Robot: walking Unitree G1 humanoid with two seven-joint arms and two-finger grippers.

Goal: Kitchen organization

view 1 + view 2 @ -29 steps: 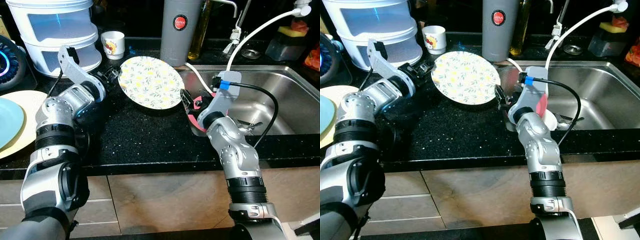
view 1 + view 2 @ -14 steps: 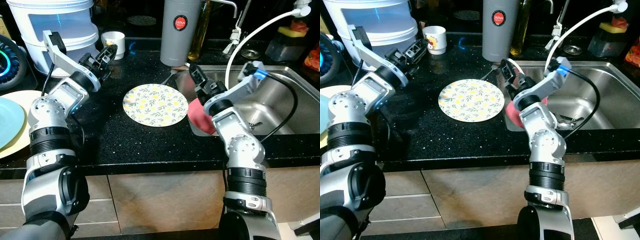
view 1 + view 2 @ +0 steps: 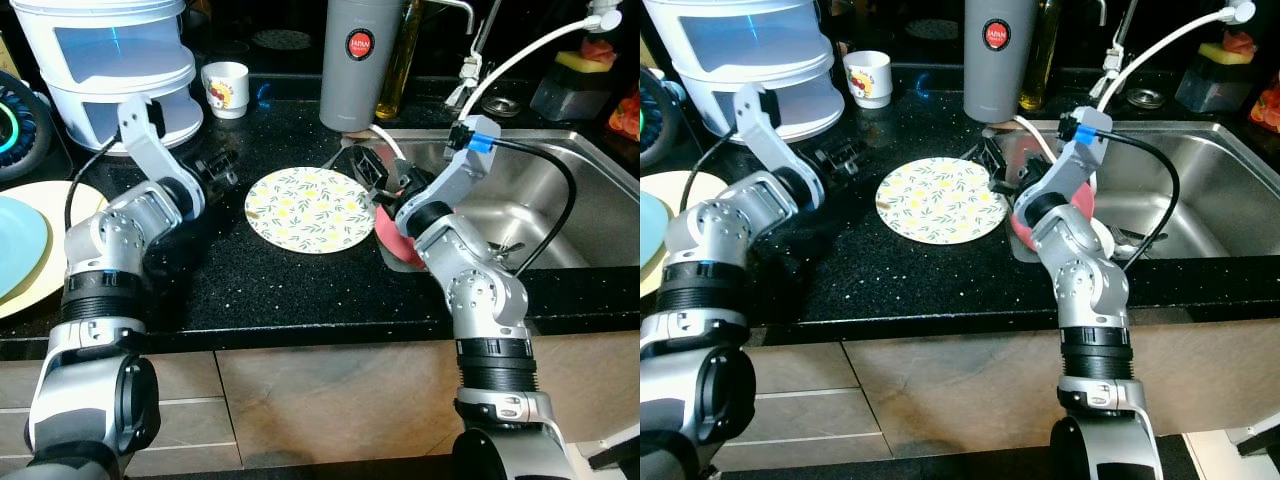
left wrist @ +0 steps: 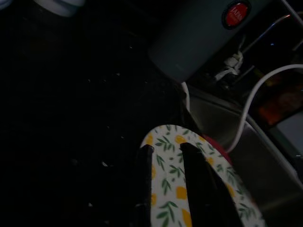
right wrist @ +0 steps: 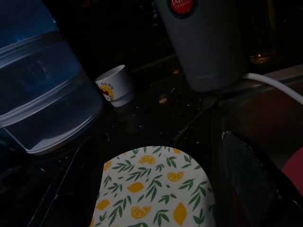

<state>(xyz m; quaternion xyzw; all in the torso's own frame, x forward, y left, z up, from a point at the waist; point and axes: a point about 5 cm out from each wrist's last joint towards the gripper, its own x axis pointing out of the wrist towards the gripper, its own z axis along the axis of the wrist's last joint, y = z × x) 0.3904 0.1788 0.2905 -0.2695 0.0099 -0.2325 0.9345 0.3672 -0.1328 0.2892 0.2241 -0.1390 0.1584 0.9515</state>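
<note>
Left eye view: round lemon-patterned ceramic plate (image 3: 311, 209) lies flat, stiff, breakable; take its rim. My left gripper (image 3: 222, 166) and right gripper (image 3: 368, 175): fingers open, holding nothing.

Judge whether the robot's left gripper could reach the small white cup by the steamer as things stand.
Probably yes. The left gripper hovers over bare black counter, and nothing stands between it and the white cup just behind it.

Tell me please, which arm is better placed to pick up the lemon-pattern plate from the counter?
Probably the right. The right gripper sits at the edge of the lemon-pattern plate nearest the sink, well above it. The left gripper hovers a little off the opposite edge, over bare counter.
</note>
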